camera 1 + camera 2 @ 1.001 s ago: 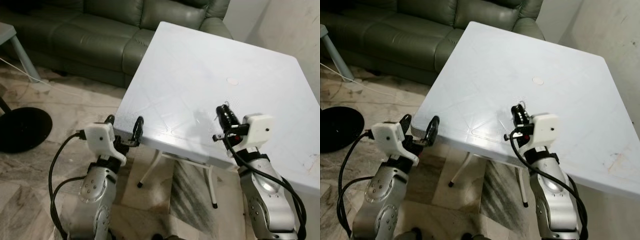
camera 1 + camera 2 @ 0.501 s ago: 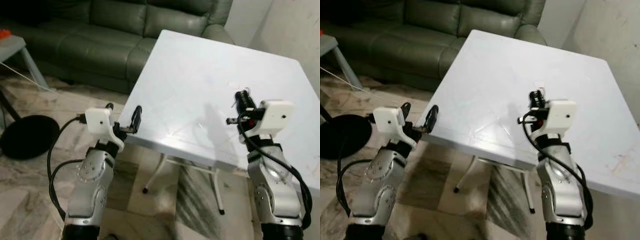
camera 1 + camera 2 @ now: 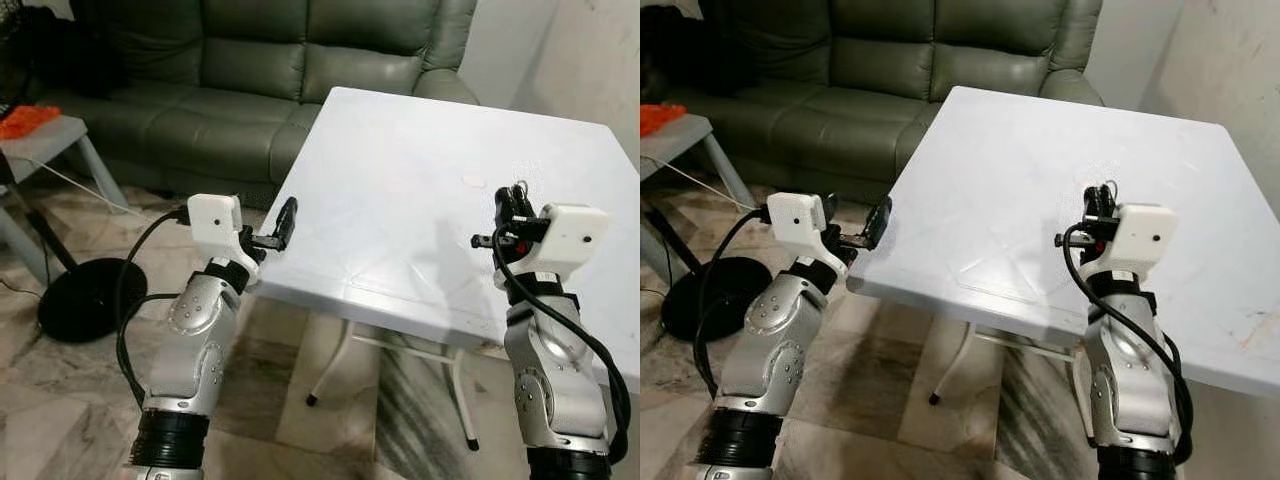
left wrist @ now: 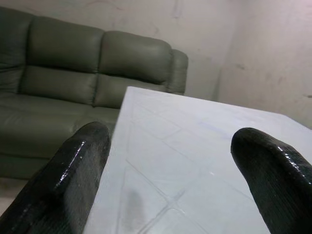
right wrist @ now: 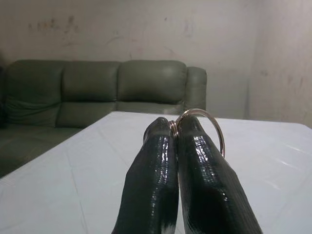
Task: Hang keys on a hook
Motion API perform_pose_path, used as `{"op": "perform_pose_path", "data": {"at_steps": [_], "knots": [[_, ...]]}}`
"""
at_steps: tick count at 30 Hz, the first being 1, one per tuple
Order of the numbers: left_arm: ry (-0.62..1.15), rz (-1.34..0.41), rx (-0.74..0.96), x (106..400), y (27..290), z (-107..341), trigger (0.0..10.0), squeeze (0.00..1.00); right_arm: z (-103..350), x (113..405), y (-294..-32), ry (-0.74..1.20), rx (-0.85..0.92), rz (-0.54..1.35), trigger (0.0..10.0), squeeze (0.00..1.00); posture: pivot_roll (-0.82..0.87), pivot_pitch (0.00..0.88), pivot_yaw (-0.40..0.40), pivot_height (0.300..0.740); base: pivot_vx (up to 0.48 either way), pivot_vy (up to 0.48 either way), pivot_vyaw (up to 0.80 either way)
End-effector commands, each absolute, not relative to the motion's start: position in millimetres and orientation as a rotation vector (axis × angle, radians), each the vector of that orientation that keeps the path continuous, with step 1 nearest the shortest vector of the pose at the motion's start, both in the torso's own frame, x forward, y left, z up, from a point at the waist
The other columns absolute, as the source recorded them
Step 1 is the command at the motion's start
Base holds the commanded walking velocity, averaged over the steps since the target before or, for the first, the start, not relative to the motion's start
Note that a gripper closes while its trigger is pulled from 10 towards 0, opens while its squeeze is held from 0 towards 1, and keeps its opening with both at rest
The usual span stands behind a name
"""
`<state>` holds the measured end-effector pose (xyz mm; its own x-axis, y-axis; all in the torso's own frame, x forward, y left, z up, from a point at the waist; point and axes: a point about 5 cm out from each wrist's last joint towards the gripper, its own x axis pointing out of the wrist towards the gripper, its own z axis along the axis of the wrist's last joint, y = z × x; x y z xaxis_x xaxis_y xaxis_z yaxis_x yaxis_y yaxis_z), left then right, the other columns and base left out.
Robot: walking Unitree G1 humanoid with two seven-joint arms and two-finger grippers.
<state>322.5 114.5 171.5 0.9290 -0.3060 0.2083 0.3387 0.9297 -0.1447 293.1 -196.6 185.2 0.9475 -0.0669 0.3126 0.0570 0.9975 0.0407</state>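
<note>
The right pincer (image 5: 176,127) is clamped tight on the key ring (image 5: 207,124), held above the near right part of the white desk (image 3: 400,170). The left pincer (image 4: 170,161) is spread wide and empty, at the desk's near left corner. A green sofa (image 3: 250,60) stands behind the desk.

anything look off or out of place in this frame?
Nothing spilled or damaged. The right gripper is shut on the key ring, held above the white table. The left gripper is open at the table's corner. One oddity: a small round mark on the tabletop and faint stains near its edge.
</note>
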Motion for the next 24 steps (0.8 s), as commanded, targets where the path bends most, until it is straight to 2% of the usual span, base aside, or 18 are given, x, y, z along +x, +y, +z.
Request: {"op": "perform_pose_path", "data": {"at_steps": [1,15,24], "knots": [[-0.178,-0.328,-0.184,324.4,114.6,169.7,10.0,0.0,185.4,288.6,-200.5,-0.326,0.03,-0.09,10.0,0.0,-0.04,0.0,-0.031,0.74,0.0,0.0,0.0],[-0.165,-0.32,-0.166,329.3,111.6,164.5,10.0,0.0,177.0,283.7,-203.6,-0.285,-0.011,-0.123,10.0,0.0,-0.07,0.0,-0.001,0.74,0.0,0.0,0.0],[-0.16,-0.279,-0.172,329.0,117.2,157.9,10.0,0.0,166.3,289.0,-191.4,-0.207,-0.019,-0.103,10.0,0.0,-0.04,0.0,-0.03,0.74,0.0,0.0,0.0]]}}
